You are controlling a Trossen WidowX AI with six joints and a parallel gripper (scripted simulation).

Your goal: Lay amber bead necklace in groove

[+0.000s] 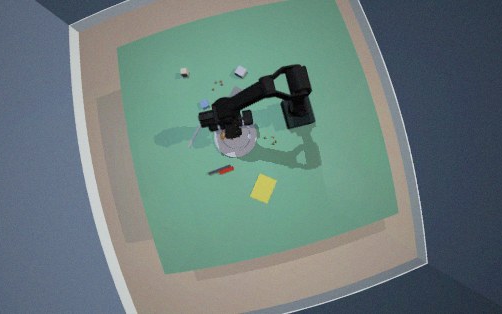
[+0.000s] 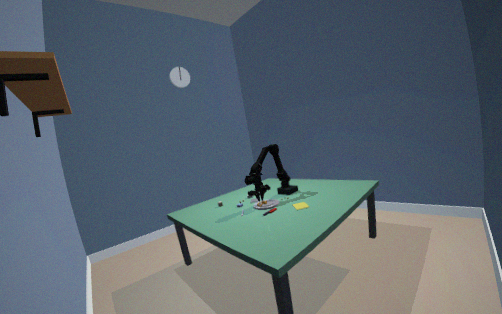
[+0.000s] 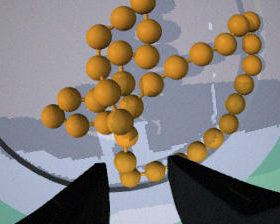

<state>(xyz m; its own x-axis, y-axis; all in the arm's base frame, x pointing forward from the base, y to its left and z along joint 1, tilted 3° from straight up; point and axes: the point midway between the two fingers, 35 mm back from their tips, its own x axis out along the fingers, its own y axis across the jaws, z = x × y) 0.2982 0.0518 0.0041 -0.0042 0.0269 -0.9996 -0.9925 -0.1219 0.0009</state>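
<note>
The round bead board (image 1: pixel 253 142) (image 2: pixel 272 202) (image 3: pixel 21 65) is pale grey with a dark circular groove line. The amber bead necklace (image 1: pixel 223 135) (image 2: pixel 260 204) (image 3: pixel 176 67) lies on it, bunched and crossing itself in loops. In the wrist view one stretch curves down the right side near the groove line to the bottom; whether its beads sit in the groove I cannot tell. My gripper (image 1: pixel 232 137) (image 2: pixel 261 200) (image 3: pixel 138 169) is partly open and empty over the board. Several beads show between and just beyond its fingertips; the right finger partly hides one.
A blue cube (image 1: pixel 204 104), a white cube (image 1: pixel 241 71) and a tan cube (image 1: pixel 184 72) stand around the arm. A grey stick (image 1: pixel 194 137), a red and dark tool (image 1: pixel 226 170) and a yellow sheet (image 1: pixel 263 188) lie near the board. Small brown bits lie in two groups.
</note>
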